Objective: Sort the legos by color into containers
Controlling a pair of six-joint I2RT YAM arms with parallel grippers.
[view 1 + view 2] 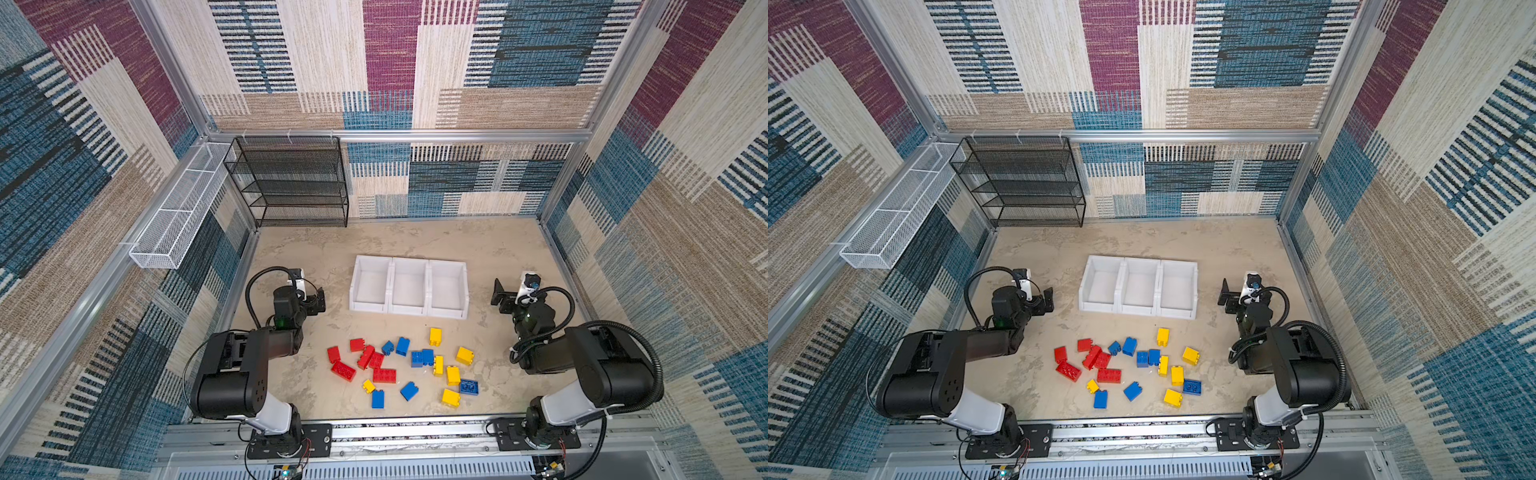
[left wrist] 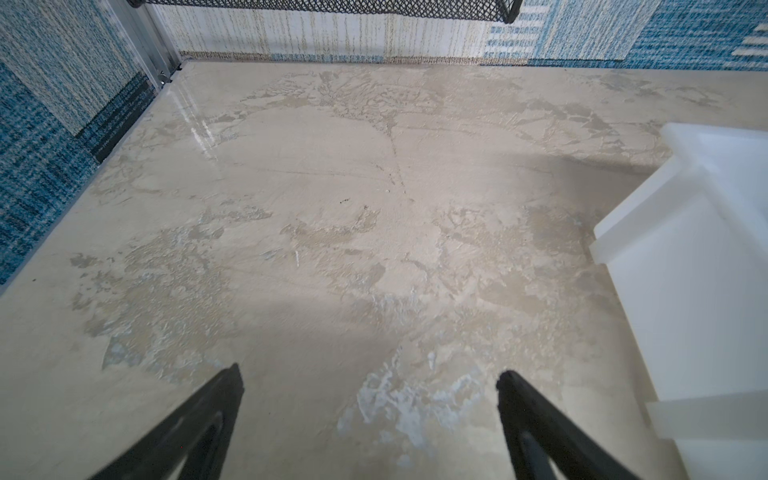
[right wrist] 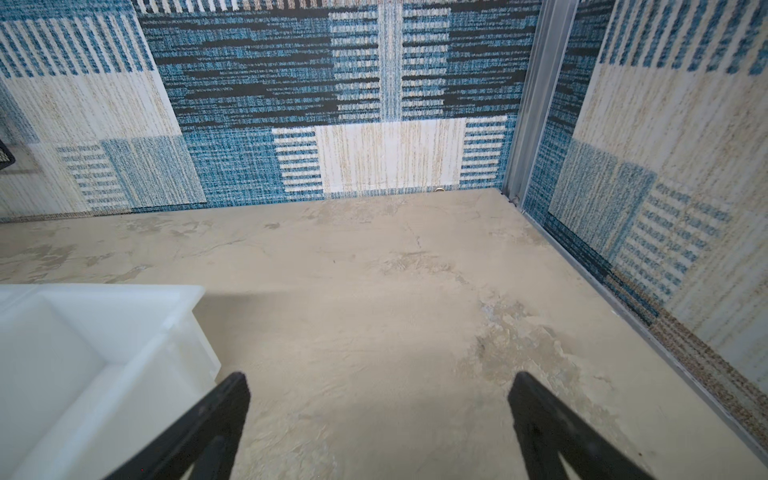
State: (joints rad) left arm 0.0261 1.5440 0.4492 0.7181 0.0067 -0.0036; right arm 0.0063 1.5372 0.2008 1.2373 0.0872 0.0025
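Observation:
Several red (image 1: 365, 360), blue (image 1: 420, 358) and yellow (image 1: 453, 375) legos lie scattered on the table's front half in both top views. Behind them stand three white containers (image 1: 409, 291) joined in a row, all empty. My left gripper (image 1: 318, 301) hovers open just left of the row, and its wrist view shows its fingers apart (image 2: 370, 371) over bare table beside a container wall (image 2: 685, 311). My right gripper (image 1: 500, 297) is open just right of the row, with fingers apart (image 3: 380, 376) over bare table next to a container rim (image 3: 124, 291). No legos show in either wrist view.
A black mesh shelf rack (image 1: 291, 183) stands at the back left against the wall. A long white wire basket (image 1: 178, 212) hangs on the left wall. Patterned walls enclose the table, and a metal rail (image 1: 415, 432) runs along its front edge.

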